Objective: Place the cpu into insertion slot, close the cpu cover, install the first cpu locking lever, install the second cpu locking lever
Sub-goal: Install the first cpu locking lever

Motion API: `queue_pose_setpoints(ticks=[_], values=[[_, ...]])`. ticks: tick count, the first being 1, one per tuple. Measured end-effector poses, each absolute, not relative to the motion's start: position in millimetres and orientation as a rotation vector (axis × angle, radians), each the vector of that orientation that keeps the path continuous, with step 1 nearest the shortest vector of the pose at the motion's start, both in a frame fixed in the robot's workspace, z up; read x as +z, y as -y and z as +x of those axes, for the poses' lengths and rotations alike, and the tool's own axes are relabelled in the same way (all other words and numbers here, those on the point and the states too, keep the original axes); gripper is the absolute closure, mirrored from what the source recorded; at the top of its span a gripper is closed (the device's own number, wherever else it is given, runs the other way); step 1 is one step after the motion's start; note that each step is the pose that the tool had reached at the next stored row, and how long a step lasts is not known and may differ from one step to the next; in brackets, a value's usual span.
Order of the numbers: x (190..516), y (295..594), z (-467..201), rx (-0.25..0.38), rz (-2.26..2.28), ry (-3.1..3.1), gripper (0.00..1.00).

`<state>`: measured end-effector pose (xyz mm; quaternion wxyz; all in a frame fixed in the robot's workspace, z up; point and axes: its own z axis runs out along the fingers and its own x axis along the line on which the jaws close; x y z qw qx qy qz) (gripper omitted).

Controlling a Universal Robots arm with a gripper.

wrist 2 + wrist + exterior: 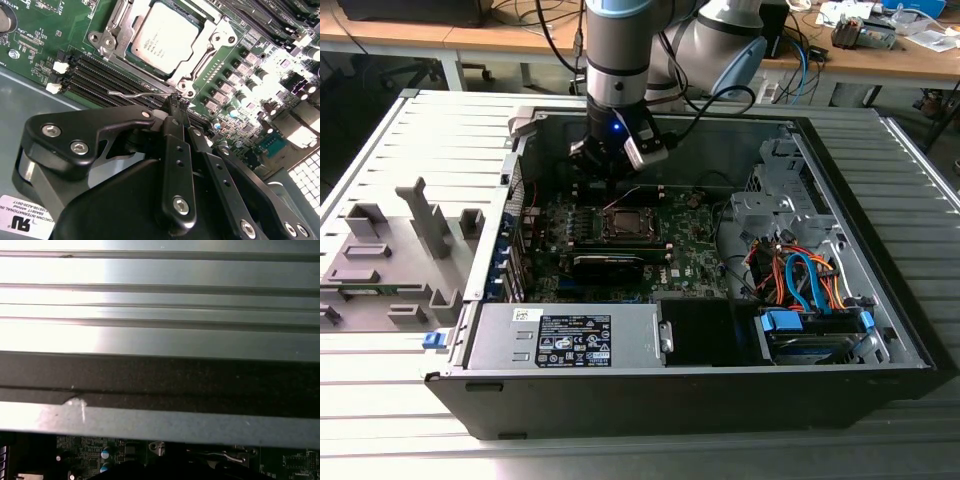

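Ridged grey desk (380,140) panels surround an open black computer case (700,390) in the exterior view, where the arm's hand (610,172) hangs just above the motherboard near the frame's upper centre. In the second wrist view the cpu (165,36), a square silvery-grey chip with faint print on its face, lies flat in the insertion slot (176,79) at the top centre, the dull silver cpu cover (117,30) framing it. Clenched with its black fingers (175,150) together, the hand meets the end of a thin wire locking lever (137,93) beside the black memory slots (100,82).
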<state>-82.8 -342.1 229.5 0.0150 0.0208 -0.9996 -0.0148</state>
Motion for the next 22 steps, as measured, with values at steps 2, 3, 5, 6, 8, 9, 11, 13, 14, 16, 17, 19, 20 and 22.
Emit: queue_pose_setpoints(ticks=[2, 3, 5, 6, 8, 9, 11, 13, 14, 16, 17, 19, 20, 22], values=[[229.2, 342.1, -82.8, -0.046, 0.065, 3.111, 0.89], [228.8, 342.1, -82.7, -0.046, 0.066, 3.111, 0.89], [228.6, 342.1, -82.6, -0.046, 0.067, 3.111, 0.89], [228.4, 342.1, -82.5, -0.046, 0.067, 3.111, 0.89], [228.2, 342.1, -82.4, -0.046, 0.067, 3.111, 0.89], [228.0, 342.1, -82.3, -0.046, 0.068, 3.111, 0.89], [227.7, 342.1, -82.1, -0.046, 0.068, 3.111, 0.89], [227.4, 342.1, -82.0, -0.046, 0.068, 3.111, 0.89], [227.3, 342.1, -81.9, -0.046, 0.069, 3.111, 0.89], [227.1, 342.0, -81.8, -0.046, 0.069, 3.111, 0.89], [226.9, 342.0, -81.7, -0.046, 0.070, 3.110, 0.89], [226.7, 342.0, -81.6, -0.046, 0.071, 3.110, 0.89], [226.6, 341.9, -81.5, -0.046, 0.071, 3.111, 0.89], [226.2, 341.2, -81.5, -0.046, 0.075, 3.110, 0.89]])
